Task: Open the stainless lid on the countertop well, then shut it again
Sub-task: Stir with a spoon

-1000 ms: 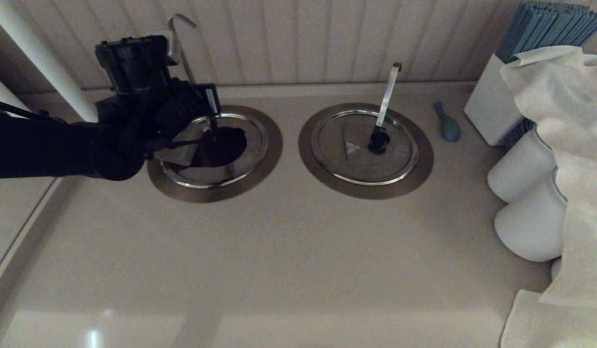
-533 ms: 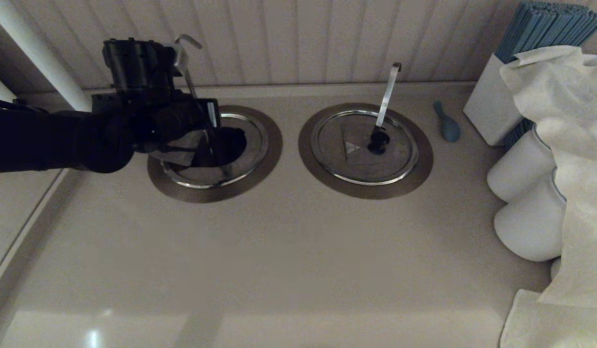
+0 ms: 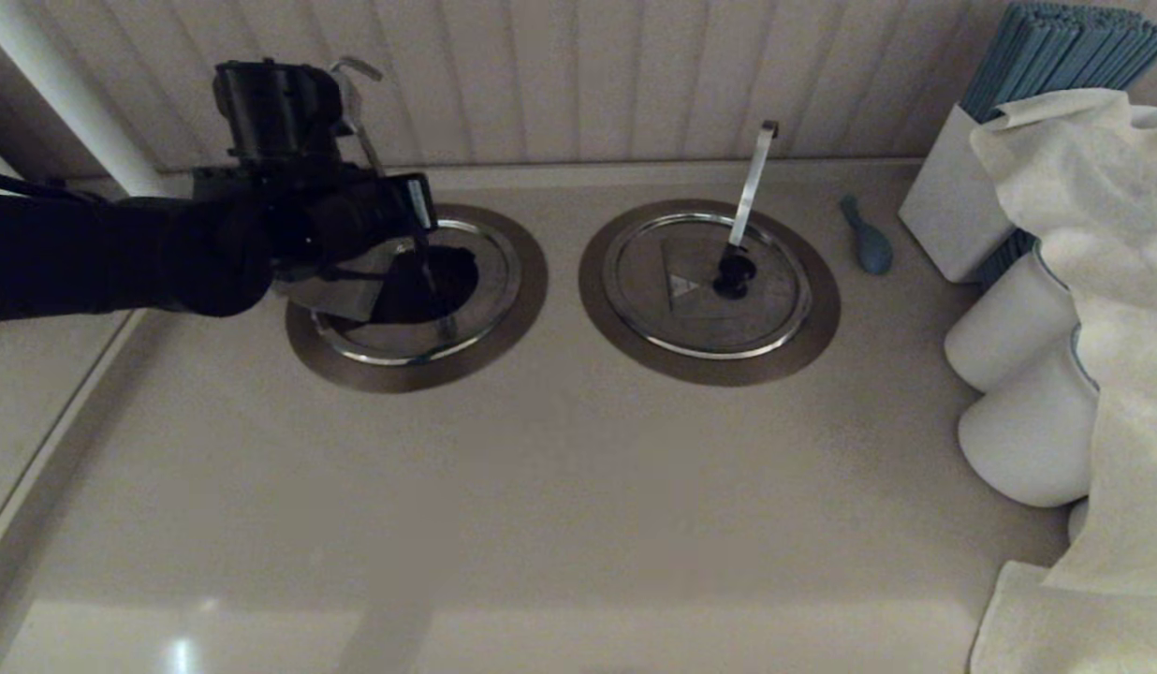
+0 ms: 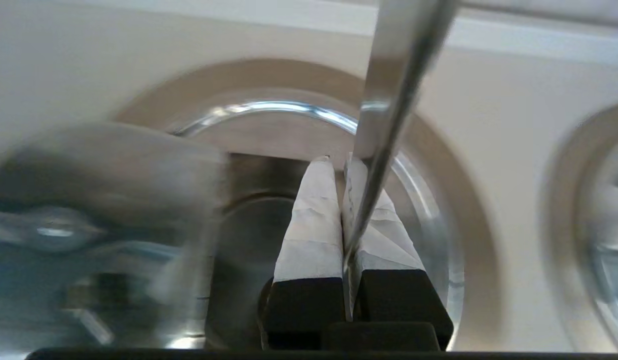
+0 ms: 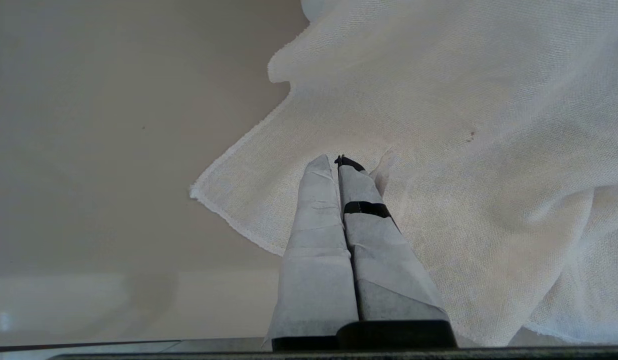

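The countertop well (image 3: 429,279) on the left shows a dark opening inside its brushed-steel collar (image 3: 518,309). The stainless lid (image 3: 405,339) lies in the ring with its folding flap (image 3: 340,298) tilted up. In the left wrist view the flap (image 4: 104,165) is a blurred shape beside the hole. My left gripper (image 3: 416,241) (image 4: 339,162) hangs over the opening, shut on the thin grey hooked rod (image 3: 356,73) (image 4: 394,90), which passes between its fingers. The lid's black knob is hidden behind the arm. My right gripper (image 5: 337,161) is shut and empty, parked above a white cloth (image 5: 464,150), outside the head view.
The twin lid (image 3: 663,314) lies closed in its ring on the right, with a black knob (image 3: 734,271) and a pale strip handle (image 3: 753,178). A blue spoon (image 3: 867,239), a white box of blue sticks (image 3: 953,201), white jars (image 3: 1009,337) and cloth (image 3: 1103,234) fill the right side.
My left arm has shifted a little to the right and toward the wall, still gripping the rod. The rod's hook has dropped lower. The flap stays raised over the opening.
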Controlling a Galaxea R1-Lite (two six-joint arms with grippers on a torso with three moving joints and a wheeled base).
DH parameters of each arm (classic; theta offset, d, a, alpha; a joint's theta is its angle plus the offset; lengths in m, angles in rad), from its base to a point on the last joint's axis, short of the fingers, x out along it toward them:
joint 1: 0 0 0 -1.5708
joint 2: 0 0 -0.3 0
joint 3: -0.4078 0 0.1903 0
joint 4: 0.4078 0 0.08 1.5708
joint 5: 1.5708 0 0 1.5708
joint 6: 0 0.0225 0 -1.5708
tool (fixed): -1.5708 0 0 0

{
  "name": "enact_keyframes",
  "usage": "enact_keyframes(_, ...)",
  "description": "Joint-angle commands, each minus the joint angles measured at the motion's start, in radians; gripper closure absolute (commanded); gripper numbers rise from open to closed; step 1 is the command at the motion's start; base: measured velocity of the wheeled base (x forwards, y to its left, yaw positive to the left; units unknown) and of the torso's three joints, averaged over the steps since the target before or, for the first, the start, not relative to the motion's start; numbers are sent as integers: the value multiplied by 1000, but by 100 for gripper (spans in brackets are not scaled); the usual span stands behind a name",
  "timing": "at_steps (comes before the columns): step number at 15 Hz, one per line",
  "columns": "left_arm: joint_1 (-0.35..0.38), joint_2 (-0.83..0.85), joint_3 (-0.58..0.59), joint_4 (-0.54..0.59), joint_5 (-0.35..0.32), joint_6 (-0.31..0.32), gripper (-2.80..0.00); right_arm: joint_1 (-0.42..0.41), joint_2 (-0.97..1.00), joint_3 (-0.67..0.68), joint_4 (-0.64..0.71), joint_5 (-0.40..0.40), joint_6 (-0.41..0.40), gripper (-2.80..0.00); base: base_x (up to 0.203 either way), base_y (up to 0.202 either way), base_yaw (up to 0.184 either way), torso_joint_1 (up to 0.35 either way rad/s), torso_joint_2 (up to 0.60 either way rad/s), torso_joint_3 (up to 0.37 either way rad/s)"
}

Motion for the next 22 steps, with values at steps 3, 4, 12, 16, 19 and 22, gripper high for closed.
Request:
enact_keyframes(3, -3, 33, -30, 31, -11, -25, 0, 0, 0, 0, 0, 0, 0, 0, 0, 0, 0, 0, 0, 0)
enact_keyframes(4, -3, 50, -46, 30, -11, -40, 0, 0, 1, 0, 0, 0, 0, 0, 0, 0, 0, 0, 0, 0)
enact_keyframes(12, -5, 131, -151, 8, 78, -104, 0, 0, 1, 0, 0, 0, 0, 0, 0, 0, 0, 0, 0, 0)
enact_keyframes(16, 8, 131, -45, -246, 169, 110, 0, 0, 1, 0, 0, 0, 0, 0, 0, 0, 0, 0, 0, 0)
enact_keyframes(19, 10, 55, 80, -311, 144, 217, 0, 0, 1, 0, 0, 0, 0, 0, 0, 0, 0, 0, 0, 0)
enact_keyframes(22, 11, -14, 143, -95, 54, 235, 0, 0, 1, 0, 0, 0, 0, 0, 0, 0, 0, 0, 0, 0)
